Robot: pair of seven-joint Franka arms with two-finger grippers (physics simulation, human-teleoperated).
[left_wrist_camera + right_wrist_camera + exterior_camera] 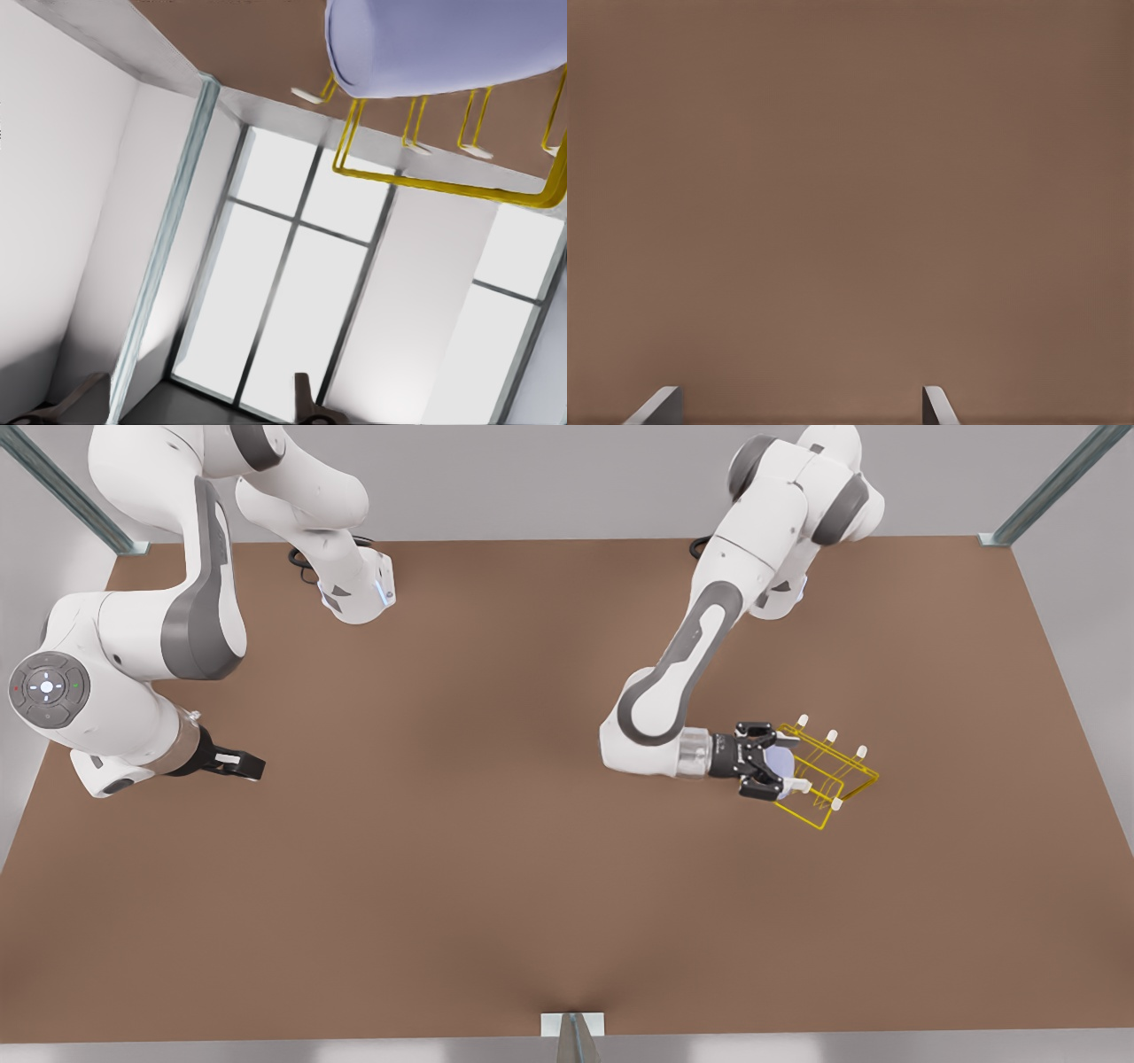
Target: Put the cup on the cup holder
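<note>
The lavender-blue cup [780, 760] lies tipped on its side at the end of the yellow wire cup holder [850, 802] nearest the arm, at the front view's right. My left gripper [769, 763] reaches in level with the table and stands open, its fingers clear of the cup. In the left wrist view the cup [443, 44] hangs beyond the gripper [190, 403], clear of the fingertips [306, 398], with the holder's wire [443, 184] and white-tipped prongs behind it. My right gripper [251, 764] waits open above bare table at the front view's left.
The brown table [496, 850] spreads wide between the two arms. Metal frame posts [1045, 496] stand at the far corners and one post [574, 1036] at the middle of the near edge. The right gripper [797, 407] has plain table beneath it.
</note>
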